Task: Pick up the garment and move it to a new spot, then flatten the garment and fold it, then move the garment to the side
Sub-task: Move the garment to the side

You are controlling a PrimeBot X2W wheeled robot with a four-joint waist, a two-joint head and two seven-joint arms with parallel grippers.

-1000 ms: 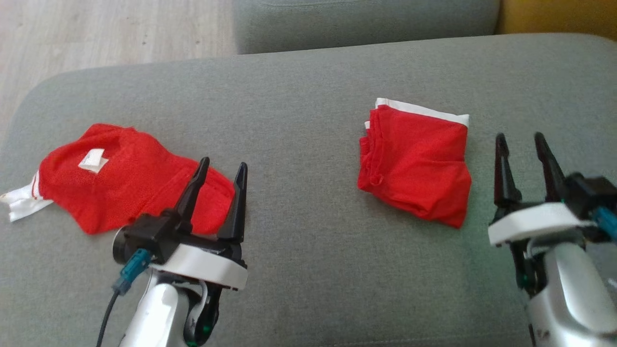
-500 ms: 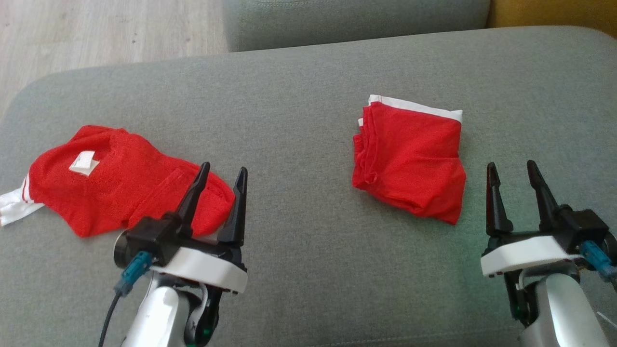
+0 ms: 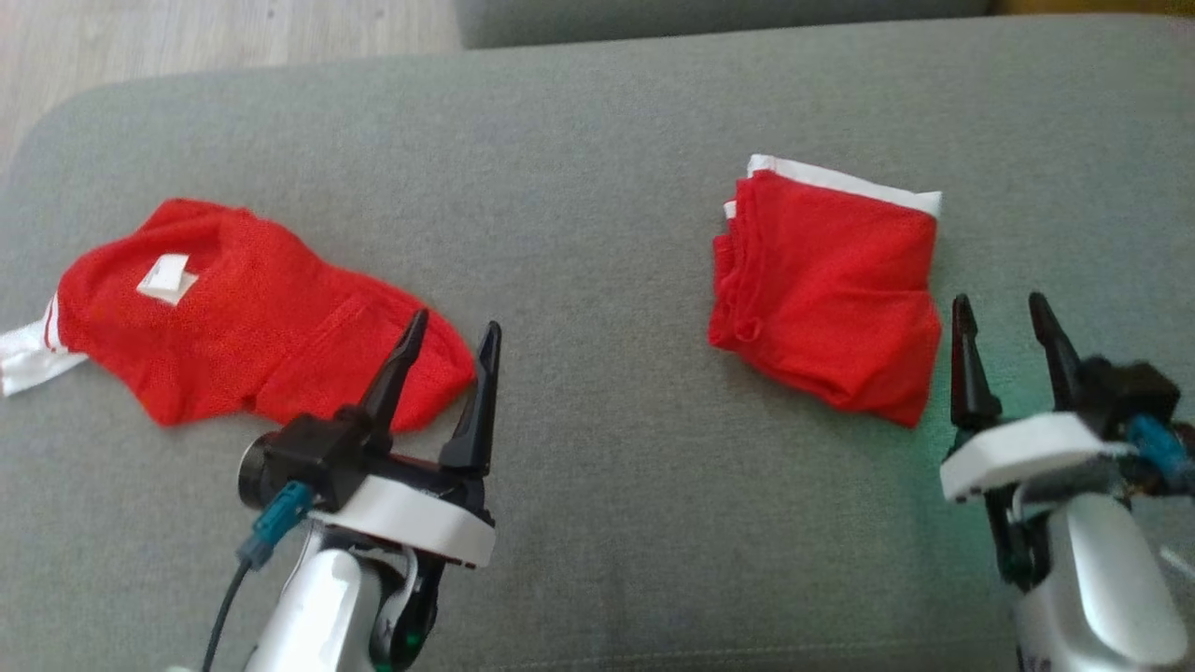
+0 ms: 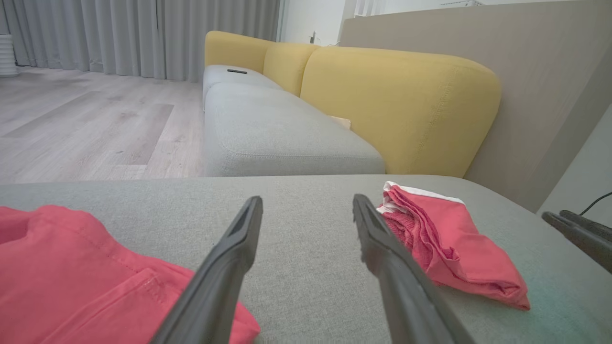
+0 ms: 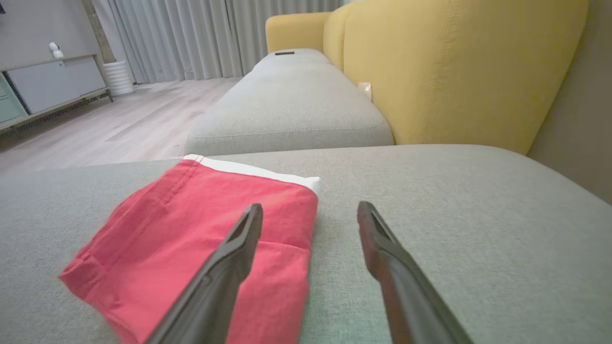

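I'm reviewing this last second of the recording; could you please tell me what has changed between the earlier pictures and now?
The right gripper lowered toward the cushion, beside the folded garment, open and empty. The head camera also shifted. The left gripper stays open near the crumpled garment; both garments lie unmoved on the cushion.

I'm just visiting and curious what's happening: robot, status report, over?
Left gripper open, empty, by crumpled red garment. Right gripper open, empty, beside folded red garment. Both lie on grey cushion. Nothing in the way.
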